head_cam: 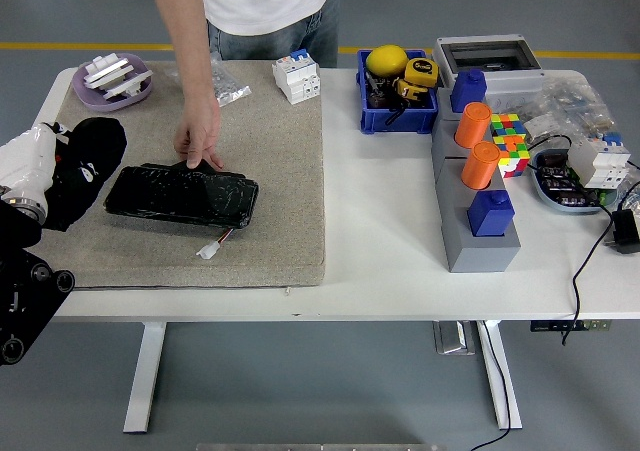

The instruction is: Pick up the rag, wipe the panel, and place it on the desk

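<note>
A black rag [88,166] hangs bunched above the left end of the beige mat [270,171], and my left hand [38,157], white with a black arm, grips its left side. The black panel [180,194], wrapped in glossy film, rests flat on the mat just right of the rag, with a small white connector [209,250] on a wire at its near edge. A person's hand [200,143] presses its fingertips on the panel's far edge. The rag's right edge is a little apart from the panel's left end.
A purple dish [112,81] with white parts sits at the mat's far left, with a white breaker [298,75] at its far right. Right of the mat stand a blue bin [396,96], a grey block with orange cylinders [476,181], a colour cube [508,141] and cables.
</note>
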You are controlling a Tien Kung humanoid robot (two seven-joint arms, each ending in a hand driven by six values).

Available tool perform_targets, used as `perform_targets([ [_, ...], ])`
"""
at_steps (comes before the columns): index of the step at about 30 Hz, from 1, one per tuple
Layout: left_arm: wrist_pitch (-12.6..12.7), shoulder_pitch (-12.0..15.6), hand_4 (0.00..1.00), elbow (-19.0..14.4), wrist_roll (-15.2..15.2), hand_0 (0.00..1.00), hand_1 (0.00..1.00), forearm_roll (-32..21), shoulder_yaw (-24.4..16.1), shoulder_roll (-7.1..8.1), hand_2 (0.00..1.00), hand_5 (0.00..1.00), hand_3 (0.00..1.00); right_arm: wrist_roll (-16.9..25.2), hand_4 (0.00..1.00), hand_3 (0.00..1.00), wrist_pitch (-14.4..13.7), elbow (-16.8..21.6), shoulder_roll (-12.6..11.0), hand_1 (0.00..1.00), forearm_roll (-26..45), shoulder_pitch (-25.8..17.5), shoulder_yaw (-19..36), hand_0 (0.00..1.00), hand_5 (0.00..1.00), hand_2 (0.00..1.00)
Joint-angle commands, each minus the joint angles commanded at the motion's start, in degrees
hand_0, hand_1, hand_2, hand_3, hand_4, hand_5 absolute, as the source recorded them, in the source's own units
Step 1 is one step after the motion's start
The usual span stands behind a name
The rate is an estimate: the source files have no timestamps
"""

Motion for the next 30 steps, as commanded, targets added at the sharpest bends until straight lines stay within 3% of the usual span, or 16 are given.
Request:
perform_targets([
  [13, 0.1, -0.06, 0.53, -0.8, -0.06, 0.206, 0.323, -0.43, 3.82, -0.86, 0.512, 0.002, 0.574, 0.07, 0.928, 0.552, -0.12, -0.04, -0.19, 0.594, 0.16, 0.06, -0.05, 0.736, 0.447, 0.606],
  [22, 0.1, 0.04, 0.517, -5.17, 0.68, 0.205, 0.319, -0.35, 9.32, -1.77, 0.513, 0.002, 0.574, 0.13, 0.929, 0.552, -0.04, -0.14, -0.33, 0.594, 0.51, 0.09, -0.71, 0.736, 0.448, 0.606],
  [30, 0.11, 0.07, 0.515, -8.62, 1.35, 0.204, 0.316, -0.56, 15.51, -3.7, 0.512, 0.002, 0.573, 0.15, 0.929, 0.551, -0.01, -0.19, -0.42, 0.594, 0.19, 0.12, -0.69, 0.737, 0.448, 0.606],
])
